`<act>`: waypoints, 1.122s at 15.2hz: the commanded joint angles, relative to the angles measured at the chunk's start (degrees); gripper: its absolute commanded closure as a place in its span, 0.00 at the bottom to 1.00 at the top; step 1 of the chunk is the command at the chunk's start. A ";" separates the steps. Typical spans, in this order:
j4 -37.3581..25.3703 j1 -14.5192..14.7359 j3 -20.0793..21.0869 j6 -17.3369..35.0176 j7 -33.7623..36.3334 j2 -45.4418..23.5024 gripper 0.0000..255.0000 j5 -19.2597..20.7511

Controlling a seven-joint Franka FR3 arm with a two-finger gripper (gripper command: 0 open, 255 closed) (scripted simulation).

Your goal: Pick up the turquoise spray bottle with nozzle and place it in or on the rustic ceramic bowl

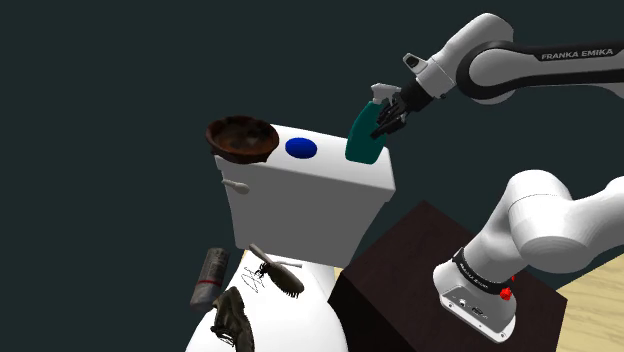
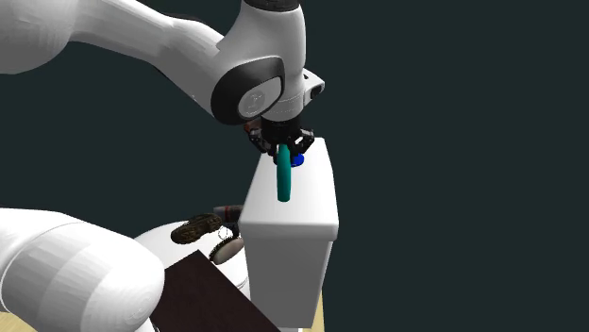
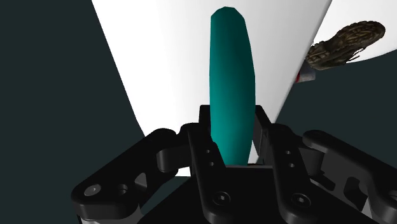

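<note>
In your shoulder view, a grey can [image 1: 209,277], a brown shoe [image 1: 232,318] and a dark brush [image 1: 278,270] lie below the front of the white toilet tank [image 1: 310,205]. A dark brown bowl [image 1: 241,139] sits on the tank's left end, with a round blue button [image 1: 300,148] on the lid just beside it. At the tank's right end your black pincer [image 1: 386,120] is clamped on the upper part of the turquoise spray bottle [image 1: 364,143]. The bottle is upright at the lid, well apart from the bowl. Whether its base touches the tank, you cannot tell. The dark box stand [image 1: 400,275] sits right of the tank.
</note>
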State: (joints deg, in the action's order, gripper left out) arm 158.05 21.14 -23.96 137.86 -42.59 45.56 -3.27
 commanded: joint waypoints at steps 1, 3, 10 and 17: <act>0.01 0.00 0.00 -0.01 0.00 0.00 1.00 0.00; 0.01 0.01 -0.01 0.01 -0.01 -0.01 1.00 0.00; -4.40 -0.27 1.61 -5.73 1.75 1.41 1.00 0.10; -9.28 -0.21 2.89 -11.08 3.26 1.99 1.00 0.02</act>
State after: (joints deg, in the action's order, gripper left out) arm 149.62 20.84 -21.29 127.54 -39.61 47.62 -3.19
